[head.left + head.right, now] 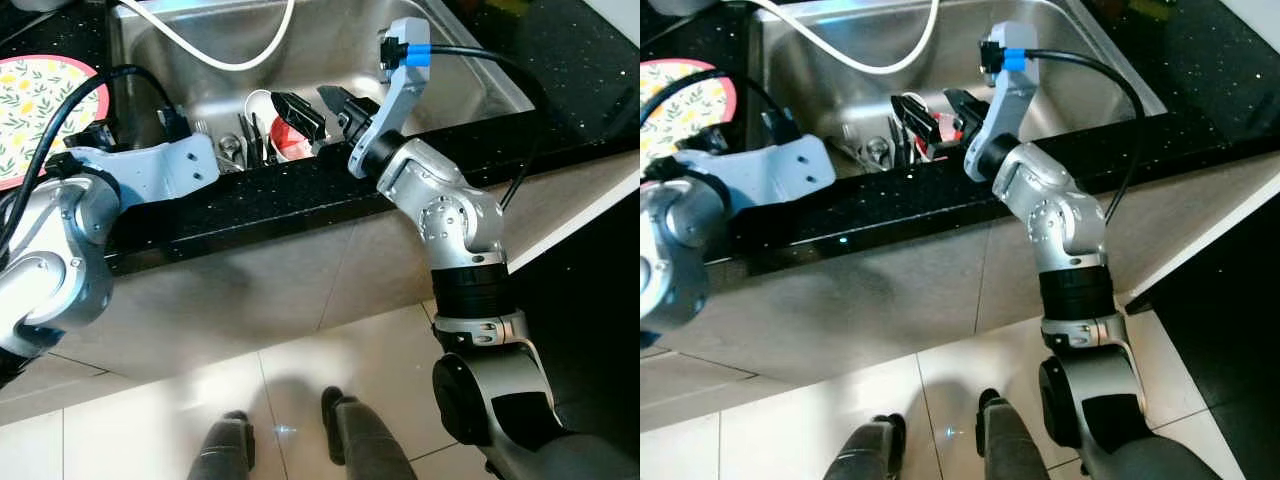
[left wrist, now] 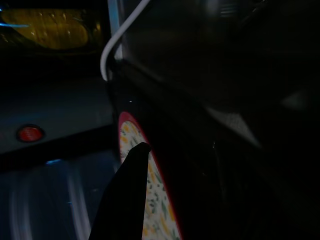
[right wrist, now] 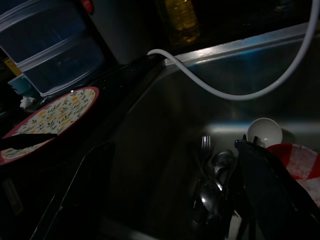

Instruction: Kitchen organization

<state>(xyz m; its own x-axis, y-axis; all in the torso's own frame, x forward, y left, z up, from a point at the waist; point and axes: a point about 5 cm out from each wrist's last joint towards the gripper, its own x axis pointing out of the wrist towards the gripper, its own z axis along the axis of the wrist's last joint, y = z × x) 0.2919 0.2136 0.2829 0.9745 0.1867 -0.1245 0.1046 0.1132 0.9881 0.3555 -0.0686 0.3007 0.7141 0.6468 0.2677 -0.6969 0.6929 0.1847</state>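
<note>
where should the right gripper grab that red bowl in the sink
Probably by the rim of the red bowl, coming from above: it lies low in the sink with cutlery beside it, and the right gripper hangs over it, jaws apart.

Brushed steel sink, glossy speckled black counter, shiny metal cutlery.
</note>
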